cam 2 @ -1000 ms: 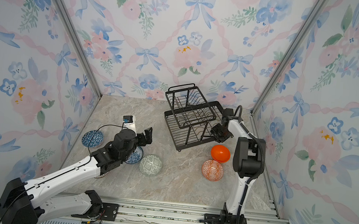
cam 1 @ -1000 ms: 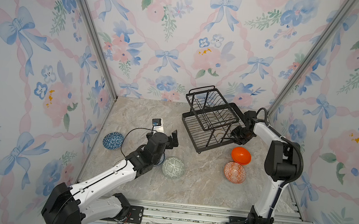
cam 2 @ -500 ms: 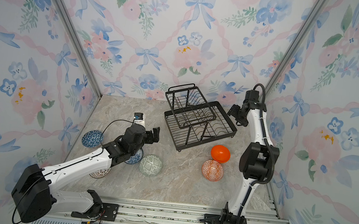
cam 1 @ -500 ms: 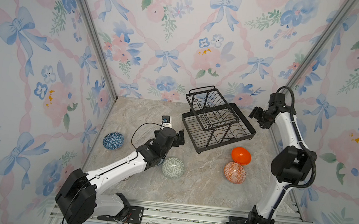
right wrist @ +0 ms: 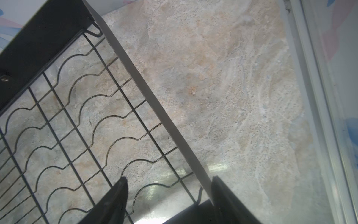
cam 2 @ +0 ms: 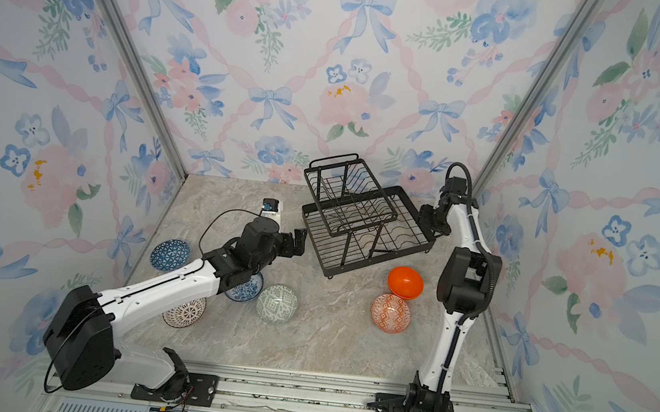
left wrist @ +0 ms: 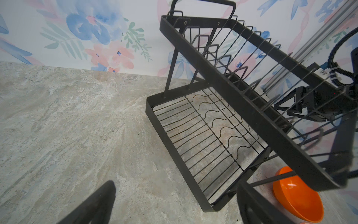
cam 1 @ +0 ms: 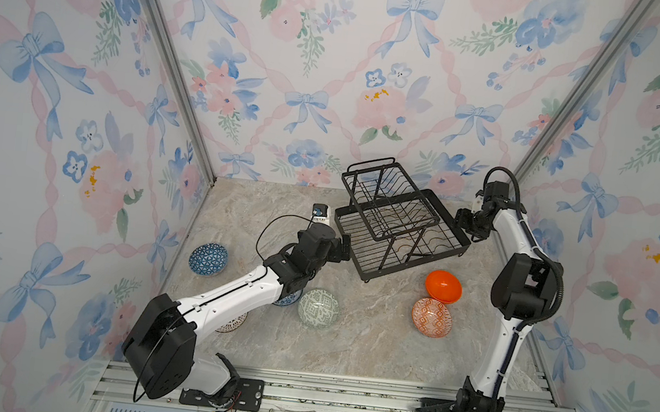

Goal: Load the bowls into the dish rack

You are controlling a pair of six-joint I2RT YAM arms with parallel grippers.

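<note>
**Presently: jaws apart at the dish rack (cam 1: 418,263), every bowl out on the tabletop (cam 1: 368,344)**

My left gripper (cam 1: 343,247) is spread wide and grasps nothing. In its wrist view the fingers (left wrist: 100,201) stand either side of the near corner of the rack's lower tray (left wrist: 176,153); I cannot tell whether they touch it.

My right gripper (cam 1: 463,229) is at the rack's opposite side, jaws apart and astride the tray rim (right wrist: 149,97). The rim lies against my outer finger (right wrist: 228,201) while the inner one hangs over the wire floor, so nothing is clenched.

The rack stands near the back wall, turned askew. All the bowls sit outside it:
- The plain orange bowl (cam 1: 443,286) is just in front of the rack.
- The orange-white bowl (cam 1: 431,317) is just beside the plain orange one.
- The green-white bowl (cam 1: 318,308) is mid-table.
- The blue-white floral bowl (cam 2: 244,288) is next to the green-white one, half under my left arm.
- The dark-blue bowl (cam 1: 208,259) is by the left wall.
- A white brown-patterned bowl (cam 2: 184,313) is under my left forearm.
</note>
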